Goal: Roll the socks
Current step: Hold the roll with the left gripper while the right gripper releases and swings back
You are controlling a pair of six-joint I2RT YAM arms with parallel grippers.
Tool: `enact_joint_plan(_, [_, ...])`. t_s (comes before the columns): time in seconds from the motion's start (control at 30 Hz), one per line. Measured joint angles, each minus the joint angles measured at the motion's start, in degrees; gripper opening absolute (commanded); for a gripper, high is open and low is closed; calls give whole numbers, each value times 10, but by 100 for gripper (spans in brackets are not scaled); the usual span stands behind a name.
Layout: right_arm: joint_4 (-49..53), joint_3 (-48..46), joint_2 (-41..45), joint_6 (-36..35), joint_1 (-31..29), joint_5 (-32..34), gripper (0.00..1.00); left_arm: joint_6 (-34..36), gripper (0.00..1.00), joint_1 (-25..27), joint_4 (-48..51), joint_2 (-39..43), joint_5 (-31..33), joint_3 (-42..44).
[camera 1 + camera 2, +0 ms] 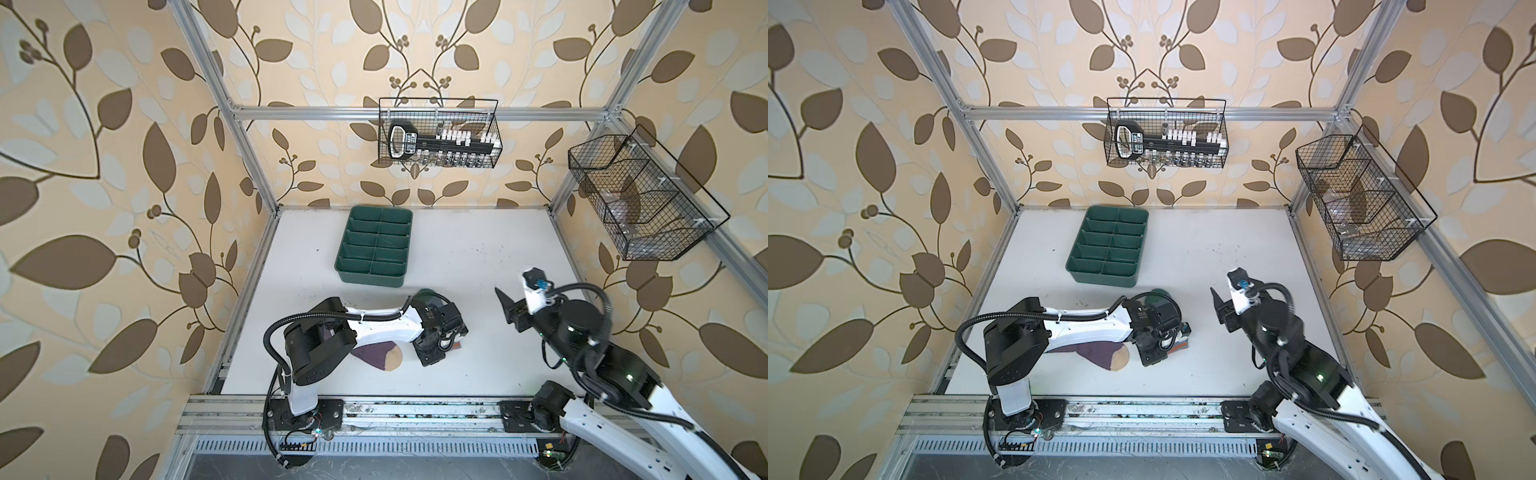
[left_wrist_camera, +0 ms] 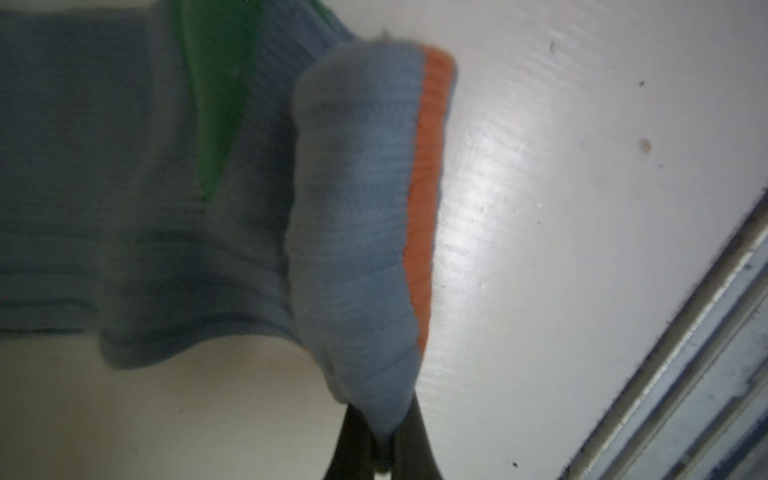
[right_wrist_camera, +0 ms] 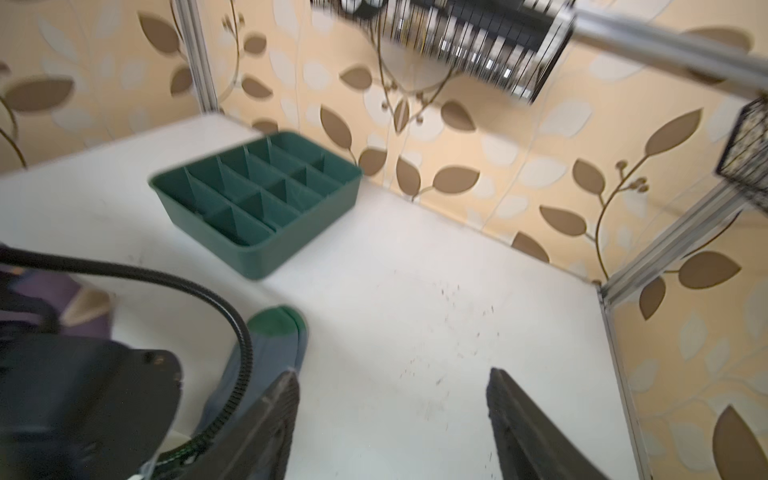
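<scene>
Left fingers (image 2: 357,440), clamped on the grey sock (image 2: 124,187) at its cuff (image 2: 428,166), should roll tightly toward the toe (image 3: 274,324) while the open right fingers (image 3: 511,415) pin its foot.

Both top views overhead, sharing table (image 1: 478,257); wrists close

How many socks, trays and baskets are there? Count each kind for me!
socks: 2 (purple sock, blue sock)
tray: 1
baskets: 2 (back basket, side basket)
total: 5
</scene>
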State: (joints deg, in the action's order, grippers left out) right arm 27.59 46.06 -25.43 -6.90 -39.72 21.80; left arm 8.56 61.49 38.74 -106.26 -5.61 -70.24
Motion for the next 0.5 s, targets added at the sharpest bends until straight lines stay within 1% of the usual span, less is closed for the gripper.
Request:
enact_joint_plan(0.07, [10, 12, 27, -42, 0, -46, 74, 0, 0, -13, 17, -10, -24, -13])
enact_joint_plan(0.17, [72, 10, 18, -117, 0, -110, 75, 0, 0, -30, 38, -29, -59, -33])
enact_joint_plan(0.3, [144, -35, -13, -216, -15, -137, 74, -1, 0, -53, 64, -49, -97, -56])
enact_joint_plan(0.37, [169, -69, -21, -264, -45, -139, 75, -3, 0, -65, 75, -59, -118, -65])
enact_joint_plan(0.43, [182, -92, -25, -296, -89, -133, 74, -6, 0, -74, 83, -65, -133, -71])
enact_joint_plan(0.5, [183, -111, -34, -318, -160, -114, 75, -9, 0, -83, 90, -71, -146, -77])
